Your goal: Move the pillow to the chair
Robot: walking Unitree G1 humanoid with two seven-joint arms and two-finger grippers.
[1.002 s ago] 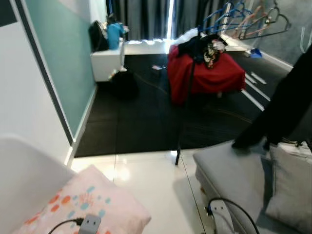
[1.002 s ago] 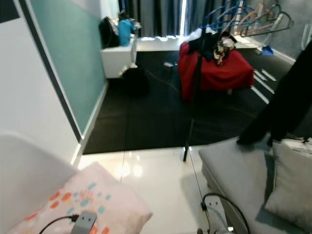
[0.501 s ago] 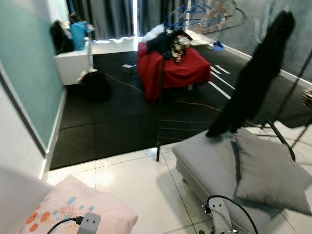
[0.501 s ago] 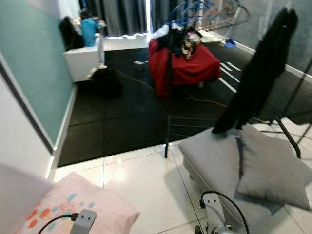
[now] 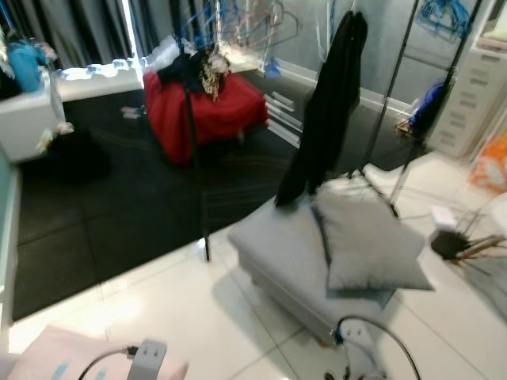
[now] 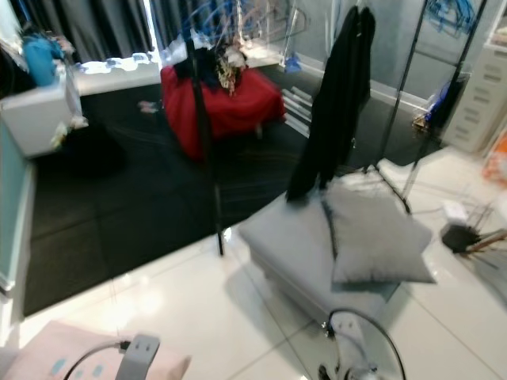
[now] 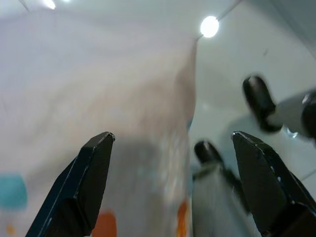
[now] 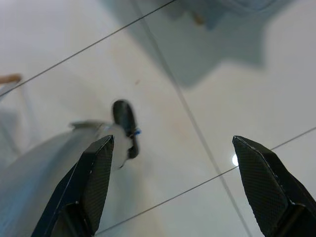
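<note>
One grey chair (image 5: pixel 293 253), with its own grey cushion (image 5: pixel 368 241), has come to the middle as the view turned right. The pink pillow (image 7: pixel 89 113) lies near left, under the wide-open, empty left gripper (image 7: pixel 173 177); the right gripper (image 8: pixel 173 182) is also open and empty, so carrying seems not begun.

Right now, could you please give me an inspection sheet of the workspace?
Surface: glossy white tile floor, black mat beyond.
Job's things: pink dotted pillow at the left tool, fingers wide apart; grey seat ahead.
Clutter: grey cushion on the seat, black garment hanging over it, red-draped heap.
Grippers: right tool open over bare tile.
Cables: black cable looping near the seat.
Surroundings: clothes rack, white drawers.
</note>
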